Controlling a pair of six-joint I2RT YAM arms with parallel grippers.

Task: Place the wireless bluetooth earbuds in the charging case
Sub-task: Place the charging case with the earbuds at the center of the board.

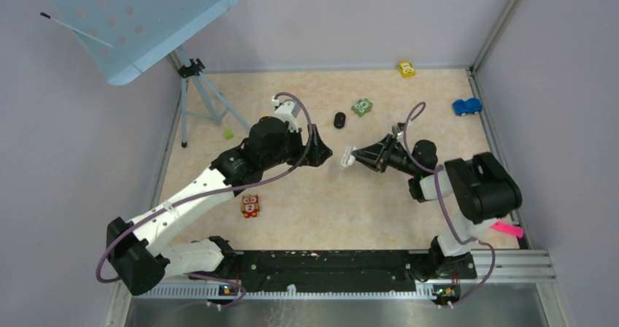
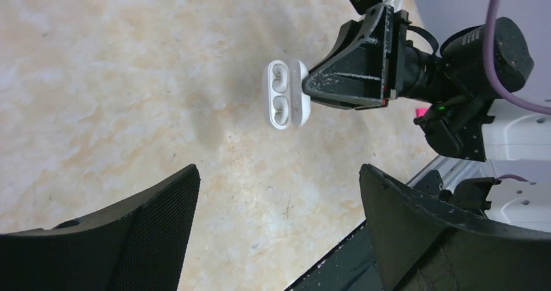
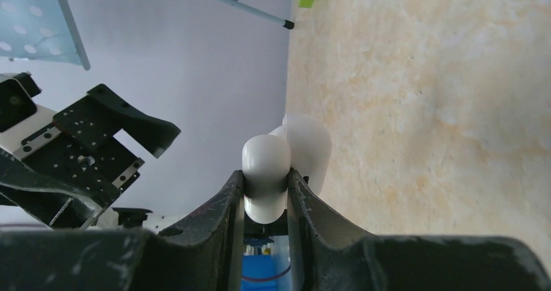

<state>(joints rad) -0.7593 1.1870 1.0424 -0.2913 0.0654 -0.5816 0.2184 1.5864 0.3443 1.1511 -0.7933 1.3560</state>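
Holding the charging case (image 2: 284, 94) by its lid, the right gripper (image 1: 361, 155) is clenched on it above the table (image 1: 328, 210). The case is open, and its two wells face the left gripper (image 2: 278, 174). That gripper has its fingers spread wide with nothing between them, near the case but apart from it. Whether earbuds sit in the wells I cannot tell (both look white inside). A small black oval object (image 1: 339, 120) lies on the table beyond the case, beside a green toy (image 1: 361, 107).
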